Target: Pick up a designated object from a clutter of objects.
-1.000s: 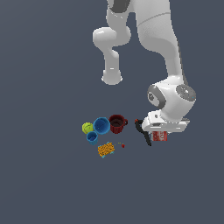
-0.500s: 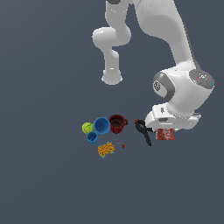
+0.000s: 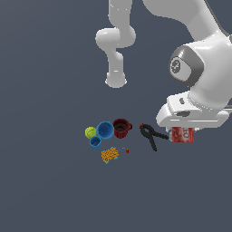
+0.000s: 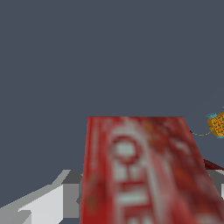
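The designated object, a flat red box with white lettering, hangs under the white hand at the exterior view's right, with my gripper shut on it. The wrist view shows the red box large between grey fingers. The rest of the clutter of objects lies to the exterior view's left: a black clamp, a dark red mug, two blue cups, a yellow-green ball and an orange-yellow block. The orange-yellow block also shows at the wrist view's edge.
A tiny red item lies beside the orange-yellow block. The arm's white base stands behind the clutter. The black clamp is the item nearest the held box. The floor is plain dark grey.
The hand with the red box has moved toward the exterior view's right and a little upward, away from the clamp. The other items have not moved.
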Tool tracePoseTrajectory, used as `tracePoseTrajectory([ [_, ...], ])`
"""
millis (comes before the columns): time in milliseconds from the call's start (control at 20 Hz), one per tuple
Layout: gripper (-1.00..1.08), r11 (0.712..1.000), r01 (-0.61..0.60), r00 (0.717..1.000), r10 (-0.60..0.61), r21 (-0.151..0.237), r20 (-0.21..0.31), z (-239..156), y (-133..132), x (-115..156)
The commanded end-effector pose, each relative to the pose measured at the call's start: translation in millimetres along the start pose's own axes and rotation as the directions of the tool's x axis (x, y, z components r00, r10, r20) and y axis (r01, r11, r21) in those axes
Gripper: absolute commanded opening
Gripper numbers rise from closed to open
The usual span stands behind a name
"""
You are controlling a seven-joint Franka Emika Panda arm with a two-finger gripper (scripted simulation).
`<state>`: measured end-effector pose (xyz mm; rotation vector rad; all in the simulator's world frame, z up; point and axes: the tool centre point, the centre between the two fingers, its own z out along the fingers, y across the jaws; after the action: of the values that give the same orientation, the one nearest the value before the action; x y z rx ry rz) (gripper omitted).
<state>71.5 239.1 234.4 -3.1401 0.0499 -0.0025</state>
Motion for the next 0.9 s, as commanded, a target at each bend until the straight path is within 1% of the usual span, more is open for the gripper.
tracePoseTrajectory([
  [0,-1.00,1.000,0.000,1.000,0.000,0.000,0.001,-24,2,9],
  [400,-1.00,1.000,0.000,1.000,0.000,0.000,0.001,-87,5,33],
  [850,-1.00,1.000,0.001,1.000,-0.001,-0.001,0.001,-137,7,54],
])
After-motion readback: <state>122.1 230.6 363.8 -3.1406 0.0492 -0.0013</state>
